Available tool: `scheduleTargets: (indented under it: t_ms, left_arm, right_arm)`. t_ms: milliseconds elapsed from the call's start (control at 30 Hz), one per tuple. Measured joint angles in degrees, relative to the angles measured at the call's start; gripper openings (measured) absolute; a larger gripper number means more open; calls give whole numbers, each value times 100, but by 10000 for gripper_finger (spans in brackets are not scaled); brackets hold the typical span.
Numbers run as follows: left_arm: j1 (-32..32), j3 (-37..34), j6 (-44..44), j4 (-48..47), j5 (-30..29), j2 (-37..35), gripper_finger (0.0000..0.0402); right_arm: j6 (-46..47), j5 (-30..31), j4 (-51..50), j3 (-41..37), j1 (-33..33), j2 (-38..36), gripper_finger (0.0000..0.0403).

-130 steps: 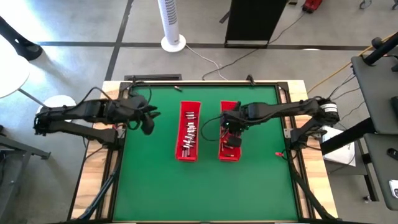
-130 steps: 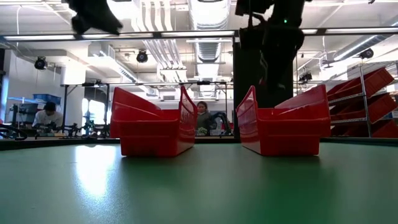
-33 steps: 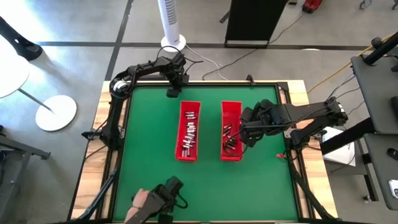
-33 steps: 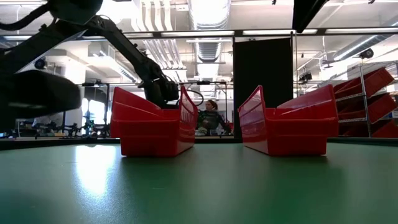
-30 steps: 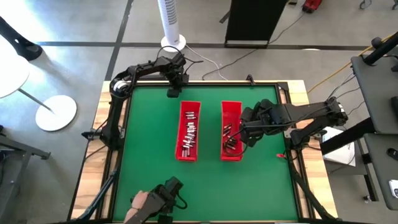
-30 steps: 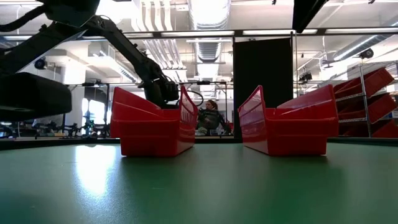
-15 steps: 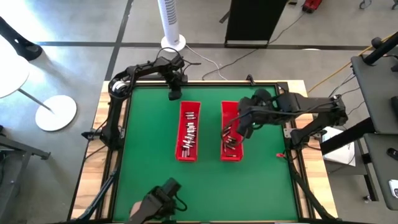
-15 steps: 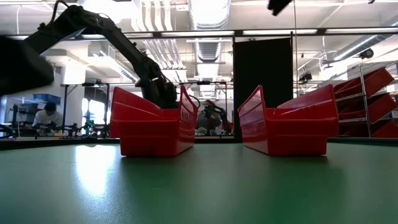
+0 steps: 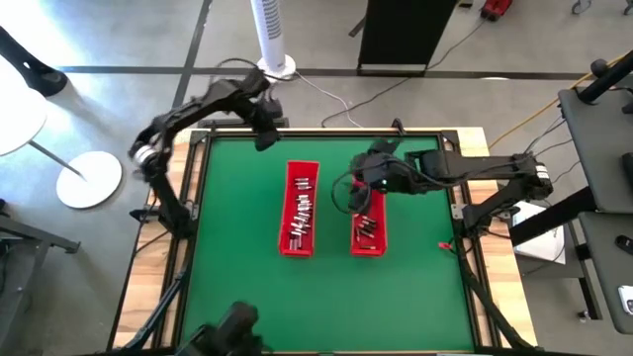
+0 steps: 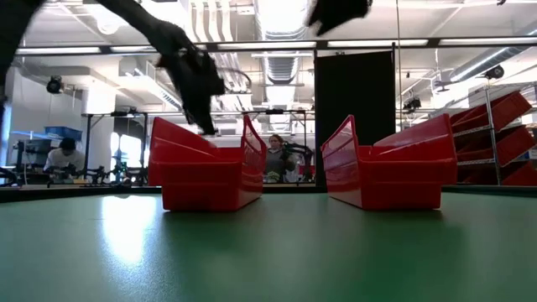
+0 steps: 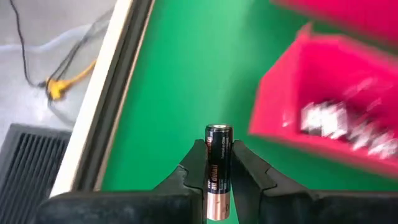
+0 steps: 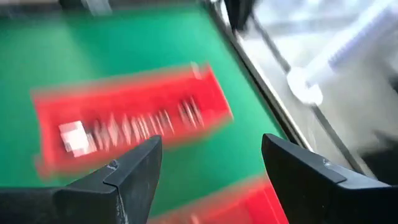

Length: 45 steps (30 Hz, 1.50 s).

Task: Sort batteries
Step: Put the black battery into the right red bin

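Two long red trays lie side by side on the green mat: the left tray (image 9: 302, 208) and the right tray (image 9: 367, 213), both holding several small batteries (image 9: 301, 213). My left gripper (image 9: 265, 136) hangs above the mat beyond the left tray's far end, shut on one dark battery (image 11: 218, 155) with a coppery end. My right gripper (image 12: 211, 174) stands open and empty, high over the right tray's far end (image 9: 354, 193). In the right wrist view the left tray (image 12: 130, 124) shows ahead. My left gripper pinches the battery's sides (image 11: 217, 174) between its two fingers (image 11: 194, 163). The battery lies along the fingers, and its dark end (image 11: 219, 132) sticks out past their tips. The fingers slant down from the far left side. The battery is lifted clear of mat and tray.
The mat's raised wooden frame (image 9: 188, 168) runs close beside my left gripper. A dark object (image 9: 232, 321) shows at the table's near edge. Open green mat (image 9: 237, 257) lies left of the trays and in front of them.
My left gripper has come down and moved from the left side of the left tray to beyond its far end. My right gripper has risen from inside the right tray, over that tray's far end. A hand at the near edge has drawn back.
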Motion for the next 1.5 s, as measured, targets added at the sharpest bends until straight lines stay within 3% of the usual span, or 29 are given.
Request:
scheduleTargets:
  t_ms: [200,367,533,633,767,1000,1267,1500]
  left_arm:
    - [-187,-1488,-1254,1694,1175,-1840,23]
    - [-577,-2960,-2788,4288,1394,-3033,23]
    - [-1084,-4213,-4383,7085,1374,-3517,23]
    - [-1460,-4800,-5212,8814,1348,-3586,23]
    - [-1939,-5312,-5817,10406,759,-3498,23]
    - [-2325,-5277,-5880,10687,399,-3193,23]
    - [-2449,-4900,-5913,10684,506,-2803,23]
    - [-2466,-4876,-5888,10695,509,-2802,23]
  right_arm:
    - [-555,-555,2883,-828,-399,157,263]
    - [-589,-1023,3841,-972,-836,437,271]
    - [-284,-1764,4303,-948,-1137,840,272]
    - [-81,-1897,4625,-901,-1169,1005,262]
    - [179,-2119,5100,-887,-1162,1084,244]
    - [436,-2483,5299,-887,-1162,1060,215]
    - [765,-2650,5364,-887,-1162,1004,185]
    - [869,-2656,5425,-884,-1186,936,89]
